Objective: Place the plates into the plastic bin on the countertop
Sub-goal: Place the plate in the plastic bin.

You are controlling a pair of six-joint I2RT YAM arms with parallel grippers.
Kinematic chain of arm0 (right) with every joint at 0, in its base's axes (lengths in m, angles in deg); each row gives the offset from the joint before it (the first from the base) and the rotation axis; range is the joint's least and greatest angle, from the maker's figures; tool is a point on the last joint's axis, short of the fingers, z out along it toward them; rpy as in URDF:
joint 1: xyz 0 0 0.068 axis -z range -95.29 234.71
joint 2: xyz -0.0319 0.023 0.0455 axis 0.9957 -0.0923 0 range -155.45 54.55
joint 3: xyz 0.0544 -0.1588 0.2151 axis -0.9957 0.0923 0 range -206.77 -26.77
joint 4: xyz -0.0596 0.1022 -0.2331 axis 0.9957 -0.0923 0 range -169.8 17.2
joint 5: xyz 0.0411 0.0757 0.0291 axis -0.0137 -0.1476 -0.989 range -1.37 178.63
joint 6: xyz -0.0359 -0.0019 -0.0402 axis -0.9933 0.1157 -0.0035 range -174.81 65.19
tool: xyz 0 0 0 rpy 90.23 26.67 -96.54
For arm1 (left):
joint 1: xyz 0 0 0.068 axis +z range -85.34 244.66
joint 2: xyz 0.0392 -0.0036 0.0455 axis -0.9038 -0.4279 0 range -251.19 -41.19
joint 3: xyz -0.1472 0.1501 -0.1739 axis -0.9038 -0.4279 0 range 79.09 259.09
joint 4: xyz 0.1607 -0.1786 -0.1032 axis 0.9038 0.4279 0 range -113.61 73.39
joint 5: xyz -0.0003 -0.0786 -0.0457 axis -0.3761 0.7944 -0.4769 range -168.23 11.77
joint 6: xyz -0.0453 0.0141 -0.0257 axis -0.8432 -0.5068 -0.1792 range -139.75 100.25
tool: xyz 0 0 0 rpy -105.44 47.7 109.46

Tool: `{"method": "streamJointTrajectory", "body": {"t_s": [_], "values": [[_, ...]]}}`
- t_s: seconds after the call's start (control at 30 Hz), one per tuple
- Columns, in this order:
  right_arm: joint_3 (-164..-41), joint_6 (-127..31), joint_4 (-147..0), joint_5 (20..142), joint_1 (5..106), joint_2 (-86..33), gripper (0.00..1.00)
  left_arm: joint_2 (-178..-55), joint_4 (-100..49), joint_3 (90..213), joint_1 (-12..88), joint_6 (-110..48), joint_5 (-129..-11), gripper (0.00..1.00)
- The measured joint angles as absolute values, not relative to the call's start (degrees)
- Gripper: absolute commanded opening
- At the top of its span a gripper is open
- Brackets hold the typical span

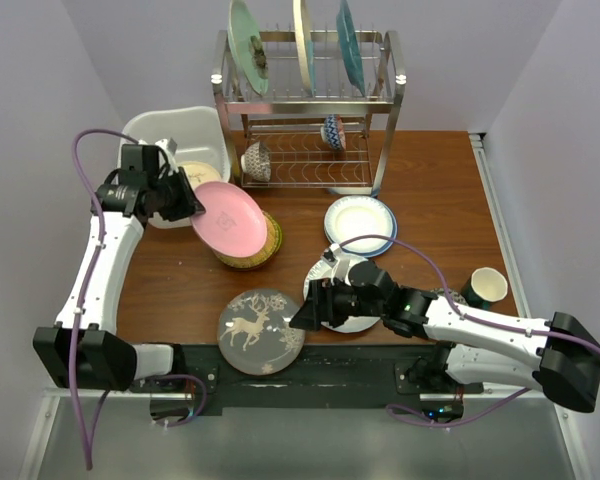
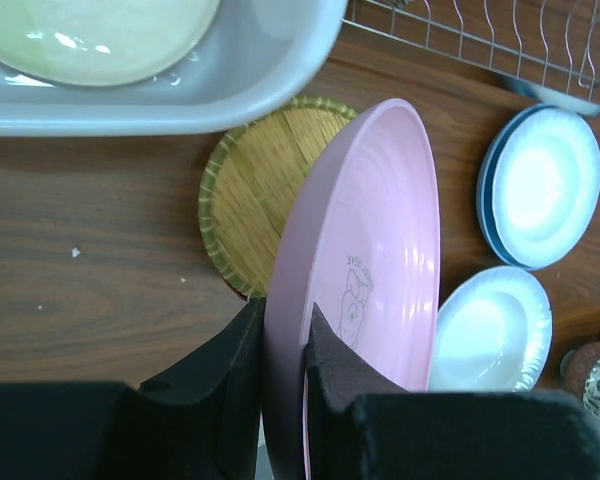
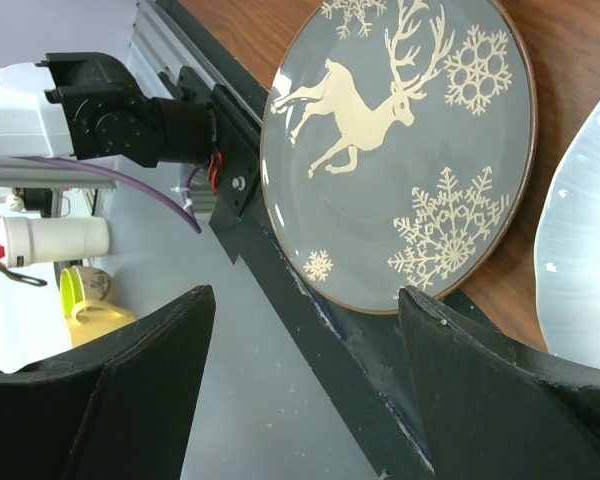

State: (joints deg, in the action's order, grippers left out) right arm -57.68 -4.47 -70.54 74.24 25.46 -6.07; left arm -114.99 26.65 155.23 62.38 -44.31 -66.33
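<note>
The reddish-brown worktop (image 1: 420, 180) fills the middle of the top view. At its far edge, upper centre, a two-tier wire rack (image 1: 385, 110) is seen. A pale green plate (image 1: 248, 45), a cream plate (image 1: 303, 45) and a blue plate (image 1: 349, 45) are stood on edge in its upper tier. Two patterned bowls (image 1: 257, 160) are lodged in the lower tier.

The white plastic bin (image 1: 170, 125) is set at upper left, and a pale yellow-green plate (image 2: 90, 40) is laid flat inside it.

Just right of the bin, the pink plate (image 1: 228, 215) is held tilted, with its rim pinched between the closed fingers of the left hand (image 2: 285, 315). It is carried above the woven yellow plate (image 2: 255, 190), which lies flat on the worktop beside the bin wall. A small printed bear-like figure with faint lettering is carried on the pink plate. The words are too small to be read.

At lower centre the grey deer plate (image 1: 261, 330) is laid flat, with its near rim overhanging the worktop edge. The right hand (image 3: 305, 295) is held at the plate's right edge with its fingers spread wide, and nothing is gripped. A white plate (image 1: 355, 322) is partly hidden under the right arm, just right of the deer plate. Further back, another white plate is stacked on a blue plate (image 1: 332, 232). A cup (image 1: 487, 287) is stood at the right.
</note>
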Motion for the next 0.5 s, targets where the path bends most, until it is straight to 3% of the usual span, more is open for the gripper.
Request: {"method": "streamJointTrajectory", "body": {"t_s": [0.5], "values": [[-57.6, -4.5, -70.6, 74.2, 25.5, -7.5, 0.78, -120.5, 24.9, 158.8, 72.6, -43.5, -65.4, 0.00]]}}
